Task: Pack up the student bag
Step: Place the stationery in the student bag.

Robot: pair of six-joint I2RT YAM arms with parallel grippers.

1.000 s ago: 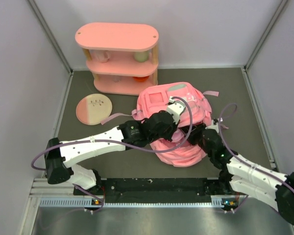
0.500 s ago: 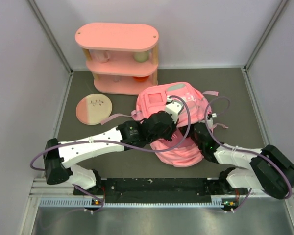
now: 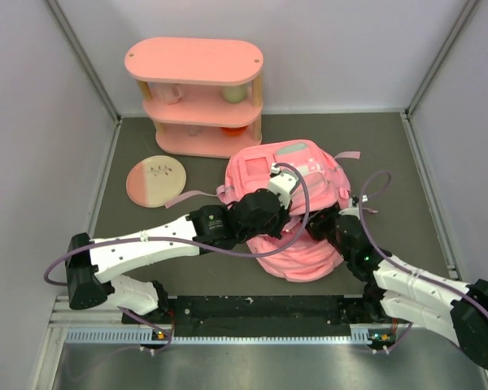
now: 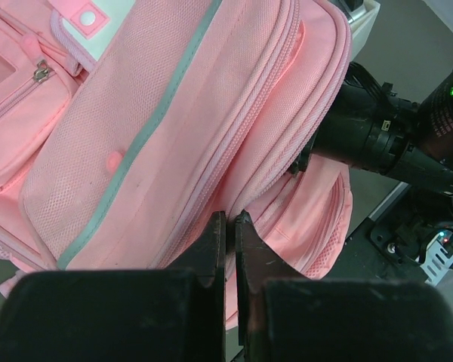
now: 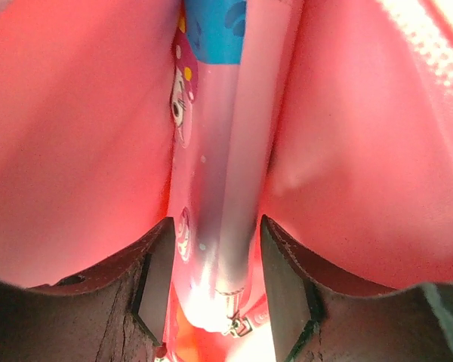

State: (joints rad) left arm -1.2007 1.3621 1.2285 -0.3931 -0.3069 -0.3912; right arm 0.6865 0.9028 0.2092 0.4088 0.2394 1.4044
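Pink soft fabric is most of what shows. The student bag [image 3: 297, 260] lies slumped in the middle of the table [image 3: 390, 146], front pockets up. Its long axis runs from the shelf [image 3: 193, 61] toward the arm bases. It is a padded backpack with grey strips, ribbed zip lines, a small window pocket and a white buckle tab near its far end.

The relation that matters is inside it. The right gripper [image 5: 217, 225] is pushed into the bag's mouth from the right, with pink lining on both sides. A flat printed case [image 5: 226, 151], blue at its far end, lies straight ahead between the 2 fingers, its length in line with them. The jaws stand spread, 1 finger on each side of the case; I cannot tell whether the pads touch it. My reading is that the next move is to close the jaws on the case and grip it.

The left gripper [image 4: 226, 226] is also at the bag. Its jaws are pressed together, pinching the fabric edge beside a zip line, probably holding the mouth open.

A round plate [image 3: 156, 180] lies well apart on the left.
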